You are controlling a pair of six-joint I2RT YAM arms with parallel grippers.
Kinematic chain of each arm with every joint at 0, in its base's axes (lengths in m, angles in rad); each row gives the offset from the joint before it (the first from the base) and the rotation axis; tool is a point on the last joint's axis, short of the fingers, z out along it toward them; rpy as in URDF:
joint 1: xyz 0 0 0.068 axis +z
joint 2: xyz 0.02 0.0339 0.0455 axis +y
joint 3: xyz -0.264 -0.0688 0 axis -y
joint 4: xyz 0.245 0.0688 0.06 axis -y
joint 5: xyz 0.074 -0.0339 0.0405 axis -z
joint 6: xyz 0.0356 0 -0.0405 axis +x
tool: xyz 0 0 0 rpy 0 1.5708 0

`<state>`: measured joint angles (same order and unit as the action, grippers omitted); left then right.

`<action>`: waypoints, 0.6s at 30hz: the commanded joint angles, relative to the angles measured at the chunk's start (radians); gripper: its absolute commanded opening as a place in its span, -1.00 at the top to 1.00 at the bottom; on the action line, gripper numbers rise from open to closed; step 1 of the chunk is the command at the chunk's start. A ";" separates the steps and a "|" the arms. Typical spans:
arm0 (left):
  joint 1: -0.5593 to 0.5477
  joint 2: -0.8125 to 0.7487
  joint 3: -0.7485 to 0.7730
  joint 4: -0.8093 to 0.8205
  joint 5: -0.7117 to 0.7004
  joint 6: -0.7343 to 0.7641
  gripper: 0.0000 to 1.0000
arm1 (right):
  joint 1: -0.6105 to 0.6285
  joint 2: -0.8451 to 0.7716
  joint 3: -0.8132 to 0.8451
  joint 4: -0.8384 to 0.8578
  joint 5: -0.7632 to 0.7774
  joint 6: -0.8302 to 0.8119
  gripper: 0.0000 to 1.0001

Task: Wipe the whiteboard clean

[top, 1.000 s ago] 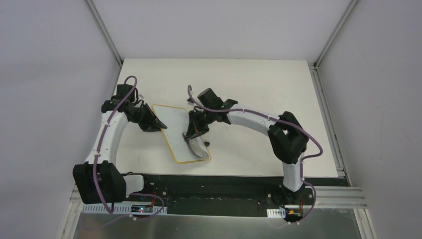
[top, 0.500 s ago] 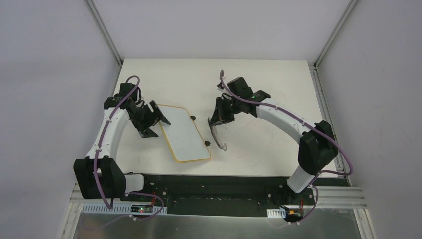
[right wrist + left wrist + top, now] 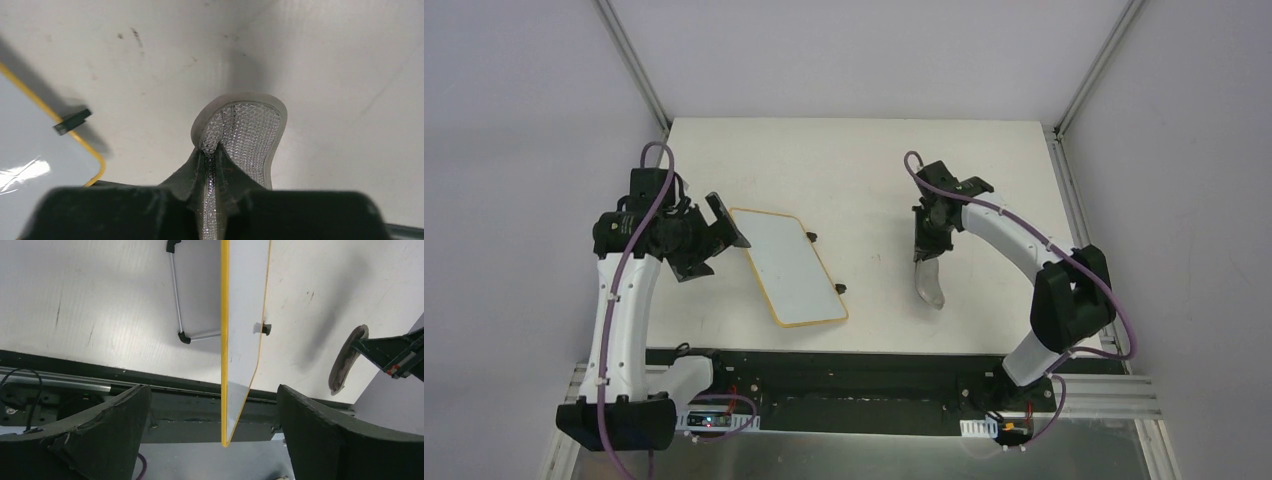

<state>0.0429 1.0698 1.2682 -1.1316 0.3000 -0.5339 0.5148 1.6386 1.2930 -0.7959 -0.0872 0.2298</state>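
Whiteboard [image 3: 790,270] rests tilted on a wire stand on the worktop [image 3: 864,170] in front of the left arm. Its white face looks blank, and small black feet [image 3: 838,289] show at its right edge. It is probably light, thin and stiff, with a glossy face that a finger would slide on. The yellow rim [image 3: 223,340] along a long edge looks the better place to pinch. So light a board may skid under a wipe unless steadied. The left claw [image 3: 714,238] stands wide open and empty just beside the board's far left corner. The right claw [image 3: 927,245] is clamped on a grey pad [image 3: 931,285], which hangs well to the right of the board.
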 commanded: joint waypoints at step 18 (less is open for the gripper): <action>-0.242 -0.261 0.476 0.054 0.119 0.247 -0.98 | 0.008 -0.431 0.389 -0.172 -0.041 0.032 -0.99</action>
<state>-0.1909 0.8455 1.6684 -1.1702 0.3286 -0.3149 0.5179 1.3296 1.5146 -0.9234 -0.0708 0.2398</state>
